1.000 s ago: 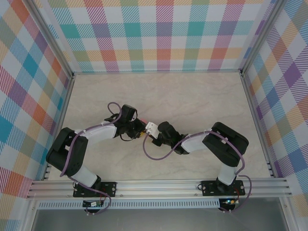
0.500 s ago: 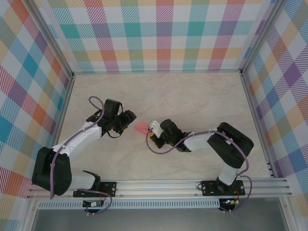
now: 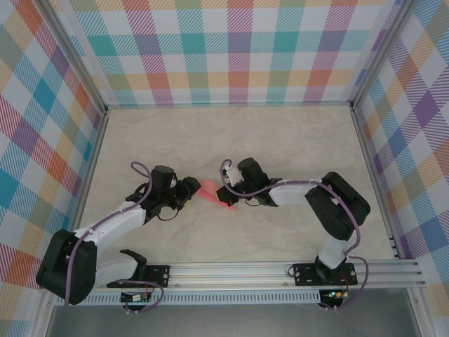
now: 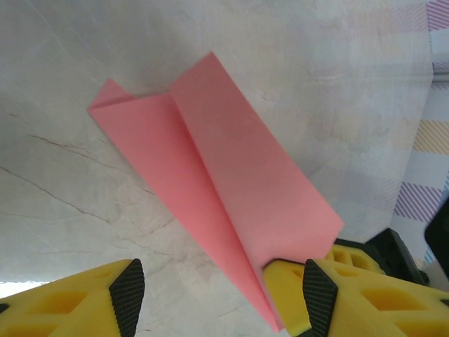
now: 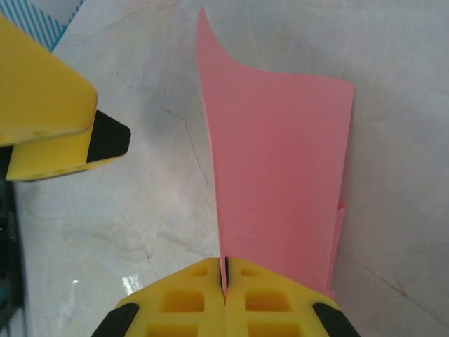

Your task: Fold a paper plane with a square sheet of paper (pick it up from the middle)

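Plaid walls (image 3: 231, 49) in pastel checks are seen enclosing a pale marbled table (image 3: 295, 133), and an aluminium rail (image 3: 231, 270) is laid across the bottom of the top view. From that rail the left arm (image 3: 105, 225) is stretched up from the lower left and the right arm (image 3: 330, 203) is bent in from the lower right, so that both wrists are brought close together just left of the frame's centre. Between them the paper plane (image 3: 209, 188) is found, a salmon-pink folded shape narrowing to a point. The right gripper (image 3: 226, 198) is clenched on it. In the right wrist view the yellow fingers (image 5: 182, 302) are pressed together at bottom centre. The plane (image 5: 280, 161) is pinched in their seam, its crease is run up to a narrow tip at the top of the frame, and one wing is spread to the right. The left gripper (image 3: 189, 189) is released. In the left wrist view its black pads (image 4: 128, 295) are set wide apart along the bottom edge, and the plane (image 4: 231, 189) is seen with a pointed corner reaching down between them, beside the right-hand pad. Whether that pad is touched cannot be told.
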`<state>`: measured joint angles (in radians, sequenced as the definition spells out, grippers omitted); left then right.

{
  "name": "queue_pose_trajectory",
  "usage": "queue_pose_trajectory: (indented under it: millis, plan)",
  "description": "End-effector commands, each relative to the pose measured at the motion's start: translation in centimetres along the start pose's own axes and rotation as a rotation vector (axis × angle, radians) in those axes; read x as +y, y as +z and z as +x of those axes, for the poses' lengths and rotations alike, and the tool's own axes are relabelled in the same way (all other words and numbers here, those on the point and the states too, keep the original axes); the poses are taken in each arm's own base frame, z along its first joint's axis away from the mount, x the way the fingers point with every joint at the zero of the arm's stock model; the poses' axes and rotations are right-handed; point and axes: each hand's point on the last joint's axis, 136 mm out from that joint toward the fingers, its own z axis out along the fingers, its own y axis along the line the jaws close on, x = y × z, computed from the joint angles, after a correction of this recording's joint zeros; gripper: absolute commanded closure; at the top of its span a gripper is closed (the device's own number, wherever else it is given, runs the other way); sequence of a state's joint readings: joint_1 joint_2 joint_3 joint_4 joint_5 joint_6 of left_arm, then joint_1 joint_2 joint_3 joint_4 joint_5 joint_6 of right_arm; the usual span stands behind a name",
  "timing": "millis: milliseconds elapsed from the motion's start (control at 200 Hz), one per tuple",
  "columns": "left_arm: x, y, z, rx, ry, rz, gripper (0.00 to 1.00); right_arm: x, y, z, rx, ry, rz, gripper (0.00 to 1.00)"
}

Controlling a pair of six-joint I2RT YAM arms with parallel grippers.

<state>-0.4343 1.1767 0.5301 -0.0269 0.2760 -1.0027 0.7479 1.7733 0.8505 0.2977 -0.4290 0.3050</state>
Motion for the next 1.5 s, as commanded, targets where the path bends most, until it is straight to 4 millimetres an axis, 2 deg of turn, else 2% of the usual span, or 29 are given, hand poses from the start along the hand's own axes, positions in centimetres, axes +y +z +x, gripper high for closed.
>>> queue_pose_trajectory:
  millis: [0,245,595,915,1020,1285,1495]
  plan:
    - [-1.9,0.3,0.4,0.003,0.020,0.091,0.38,0.9,0.3,0.5,0.062,0.117,-0.085,1.00]
    - [-1.2,1.4,1.5,0.030,0.029,0.091,0.43,0.6,0.5,0.6,0.098,0.225,-0.157,1.00]
    - [-1.2,3.0,2.2,0.069,0.061,0.088,0.46,-0.8,0.8,0.5,0.159,0.453,-0.212,1.00]
    - [-2.0,4.4,2.4,0.086,0.101,0.108,0.57,-2.0,0.7,0.3,0.174,0.585,-0.221,1.00]
    - [-2.4,5.0,2.6,0.097,0.112,0.119,0.62,-2.2,0.8,0.4,0.184,0.613,-0.225,1.00]
    - [-3.1,5.8,2.7,0.102,0.133,0.138,0.66,-2.7,1.2,1.1,0.210,0.644,-0.225,1.00]
    - [-2.7,6.5,2.8,0.108,0.130,0.119,0.68,-2.9,1.3,1.3,0.221,0.630,-0.222,1.00]
